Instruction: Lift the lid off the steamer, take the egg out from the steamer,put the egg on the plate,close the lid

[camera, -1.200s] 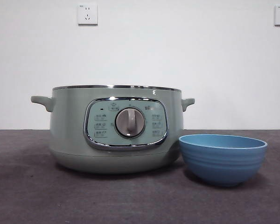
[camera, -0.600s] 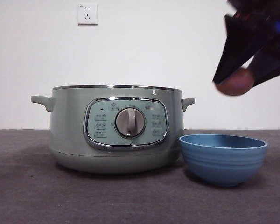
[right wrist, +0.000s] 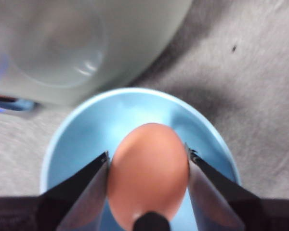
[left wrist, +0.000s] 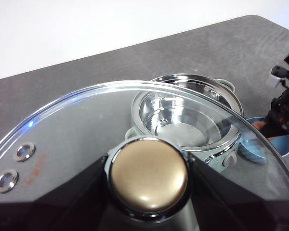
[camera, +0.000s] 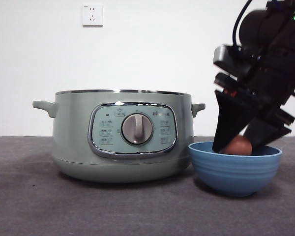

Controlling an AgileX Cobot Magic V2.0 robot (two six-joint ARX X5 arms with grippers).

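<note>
The right gripper (camera: 236,145) has its jaws dipped into the plate (camera: 234,169), closed on either side of the brown egg (right wrist: 148,171); the egg sits low between them, just inside the blue rim, so I would judge it about to be let go; whether it already touches the bottom I cannot tell. The plate stands just beside the steamer (camera: 122,135) on its dial side, close enough that the trip from pot to plate is short; the two look almost touching, though I cannot say that they do. The left gripper (left wrist: 148,175) is up above the table (camera: 34,206), jaws clamped on the knob of the lid (left wrist: 77,130), holding the glass clear of the pot so the way in stays free; the steamer below it stands open, its shiny inside bare. Release should be gentle, since an egg may roll in a curved bowl; closing the lid remains.
</note>
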